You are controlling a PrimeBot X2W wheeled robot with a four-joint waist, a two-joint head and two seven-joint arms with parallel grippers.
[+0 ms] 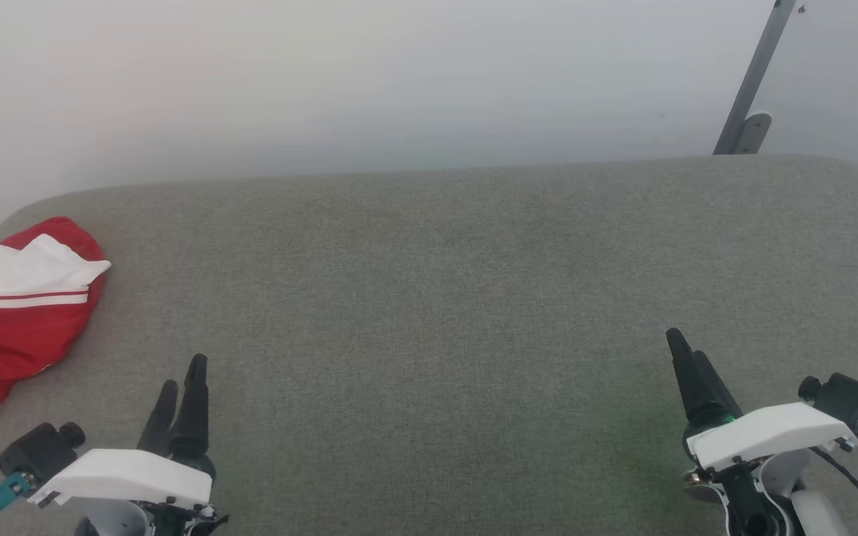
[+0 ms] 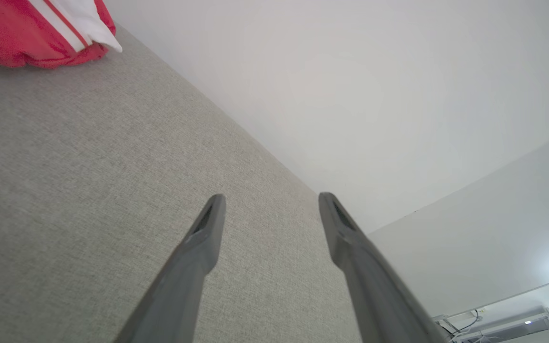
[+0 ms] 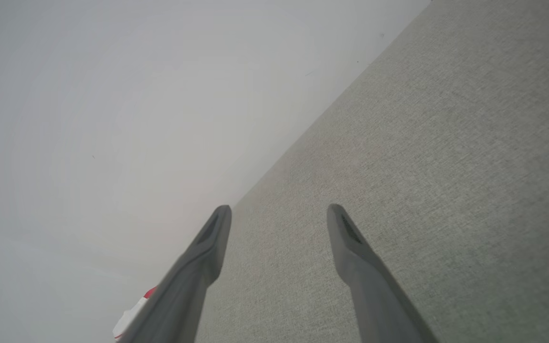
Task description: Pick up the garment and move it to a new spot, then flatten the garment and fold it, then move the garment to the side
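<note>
The left pincer (image 1: 183, 372) stood wide, its two dark fingers (image 2: 198, 247) spread with bare grey cloth between them and nothing held. It hovered low over the grey fabric-covered surface (image 1: 429, 298), fingers pointing ahead toward the pale wall (image 1: 399, 74). The garment (image 1: 27, 313) lay off to this pincer's left and a little ahead of its tips, apart from the fingers and touching neither. It sat bunched in a red heap at the left end of the surface, with a white sleeve on top edged by a red-and-white stripe. Part of it ran past the picture's edge, so its full outline could not be told. In the left wrist view the garment (image 2: 26, 33) showed in the upper left corner, ahead of the fingertips and to their left. The right pincer (image 1: 686, 346) was likewise spread wide and empty, its fingers (image 3: 370, 267) parted over the same grey cloth. It was well apart from the left pincer, at the opposite side. From the right wrist view a small red-and-white piece of the garment (image 3: 134, 312) peeked out just beside the left-hand finger, far off across the surface. Beyond the right pincer and somewhat to its right, a slanted grey metal strut (image 1: 753, 82) rose along the wall behind the surface's far edge.
</note>
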